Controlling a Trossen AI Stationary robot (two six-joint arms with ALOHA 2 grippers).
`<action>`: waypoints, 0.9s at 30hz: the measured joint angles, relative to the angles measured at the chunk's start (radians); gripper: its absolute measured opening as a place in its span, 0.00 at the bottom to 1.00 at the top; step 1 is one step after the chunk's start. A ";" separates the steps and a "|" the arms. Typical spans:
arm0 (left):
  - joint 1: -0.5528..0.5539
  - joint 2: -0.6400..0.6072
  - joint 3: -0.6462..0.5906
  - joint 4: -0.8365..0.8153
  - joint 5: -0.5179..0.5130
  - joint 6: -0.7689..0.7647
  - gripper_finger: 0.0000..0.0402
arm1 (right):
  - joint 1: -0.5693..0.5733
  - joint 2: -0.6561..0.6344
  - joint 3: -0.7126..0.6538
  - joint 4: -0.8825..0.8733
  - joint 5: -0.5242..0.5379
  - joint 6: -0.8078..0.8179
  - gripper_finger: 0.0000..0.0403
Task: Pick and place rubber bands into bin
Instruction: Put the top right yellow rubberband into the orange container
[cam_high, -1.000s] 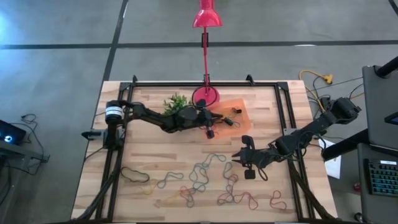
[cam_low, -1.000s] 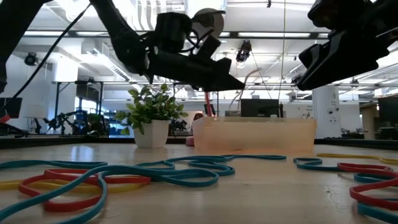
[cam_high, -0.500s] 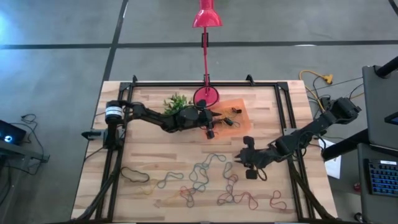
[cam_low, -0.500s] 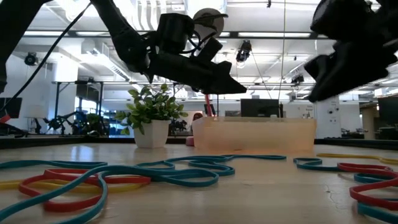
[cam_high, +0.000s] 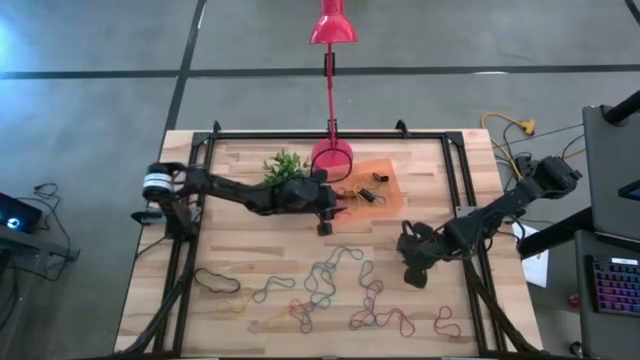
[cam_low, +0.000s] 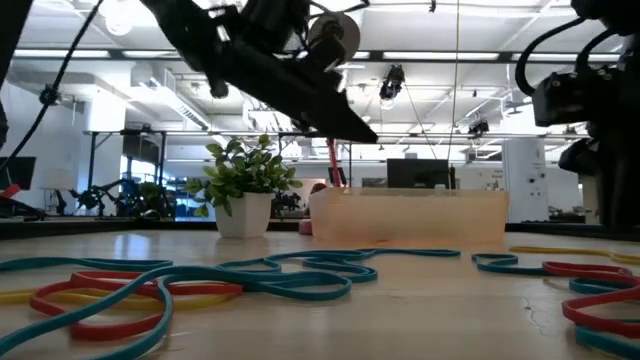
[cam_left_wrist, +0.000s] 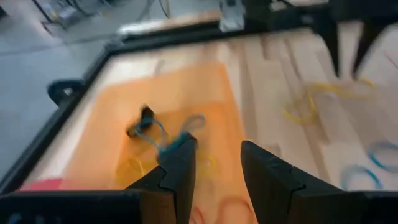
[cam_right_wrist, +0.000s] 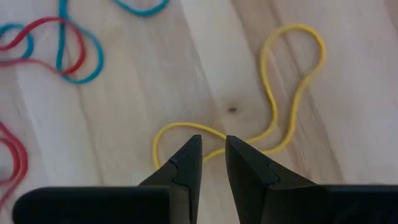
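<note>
hovering at bin (cam_high: 385, 183) edge, left gripper (cam_high: 325, 222) parted.

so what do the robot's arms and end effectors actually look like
Both arms are dark, jointed and slim. The left arm has a silver-white ring at its base joint. Each end effector, left and right, has two flat, angular black fingers. Cabling is visible on the left arm in the low view.

Table (cam_high: 250, 250): pale matt wood planks. Bin (cam_high: 392, 183): translucent orange plastic. Rubber bands (cam_low: 290, 280): smooth, slightly glossy.
</note>
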 joint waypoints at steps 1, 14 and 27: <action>-0.007 -0.014 0.000 -0.035 0.000 0.000 0.28 | -0.002 -0.001 0.000 -0.007 0.002 0.027 0.16; -0.058 -0.083 -0.003 -0.333 0.003 -0.060 0.28 | -0.066 0.002 -0.001 -0.072 0.037 0.274 0.42; -0.061 -0.081 -0.003 -0.440 0.045 -0.127 0.28 | -0.111 0.171 0.011 -0.038 -0.001 0.404 0.51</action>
